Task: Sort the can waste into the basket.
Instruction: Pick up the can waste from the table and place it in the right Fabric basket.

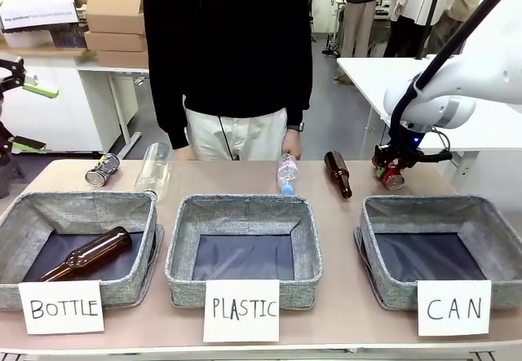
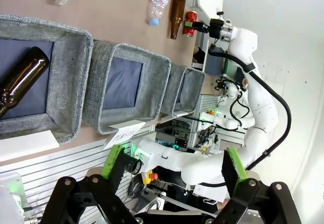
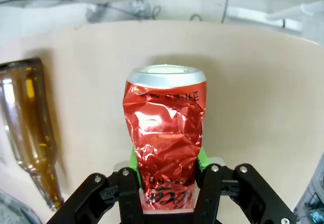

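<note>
My right gripper (image 1: 390, 168) is shut on the red crushed can (image 1: 394, 178), low over the table just behind the far left corner of the CAN basket (image 1: 428, 204). In the right wrist view the crumpled red can (image 3: 164, 133) sits between the green pads (image 3: 202, 158), silver top pointing away. The dark can (image 1: 102, 169) lies at the far left of the table, behind the BOTTLE basket. My left gripper (image 2: 172, 168) is open and holds nothing, raised off the table's left side (image 1: 28, 116).
A brown bottle (image 1: 338, 173) lies just left of the held can. A small plastic bottle (image 1: 287, 173) and a clear bottle (image 1: 153, 169) lie farther left. The BOTTLE basket (image 1: 81, 202) holds a brown bottle; the PLASTIC basket (image 1: 243, 206) stands mid-table. A person (image 1: 228, 51) stands opposite.
</note>
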Robot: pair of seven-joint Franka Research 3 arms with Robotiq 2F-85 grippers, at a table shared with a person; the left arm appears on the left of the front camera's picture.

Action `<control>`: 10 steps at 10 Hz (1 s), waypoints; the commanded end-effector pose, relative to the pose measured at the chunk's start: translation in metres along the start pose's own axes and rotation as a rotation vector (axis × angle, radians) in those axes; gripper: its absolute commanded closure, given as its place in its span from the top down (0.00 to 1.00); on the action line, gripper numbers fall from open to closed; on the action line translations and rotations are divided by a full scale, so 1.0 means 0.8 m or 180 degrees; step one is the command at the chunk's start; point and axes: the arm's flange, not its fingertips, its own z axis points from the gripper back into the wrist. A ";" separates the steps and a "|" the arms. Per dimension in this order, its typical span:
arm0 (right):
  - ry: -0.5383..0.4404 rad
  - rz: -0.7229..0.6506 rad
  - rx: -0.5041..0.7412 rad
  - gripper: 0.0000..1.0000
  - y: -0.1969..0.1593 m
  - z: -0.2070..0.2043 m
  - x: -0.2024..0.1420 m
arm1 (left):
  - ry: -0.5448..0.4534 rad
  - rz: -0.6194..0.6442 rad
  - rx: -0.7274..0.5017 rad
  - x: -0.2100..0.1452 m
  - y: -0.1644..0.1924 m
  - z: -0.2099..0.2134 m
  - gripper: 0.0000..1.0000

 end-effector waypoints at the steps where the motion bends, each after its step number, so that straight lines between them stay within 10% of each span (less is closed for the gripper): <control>1: -0.0186 0.0067 0.0133 0.00 0.013 0.087 -0.042 | -0.0001 -0.0054 -0.0073 0.000 -0.001 -0.001 1.00; 5: 0.0469 0.0602 0.0790 0.00 0.024 0.261 -0.214 | -0.0001 -0.0054 -0.0073 0.000 -0.001 -0.001 1.00; 10: 0.0432 0.2125 0.1071 0.00 0.046 0.250 -0.425 | -0.0001 -0.0054 -0.0073 0.000 -0.001 -0.001 1.00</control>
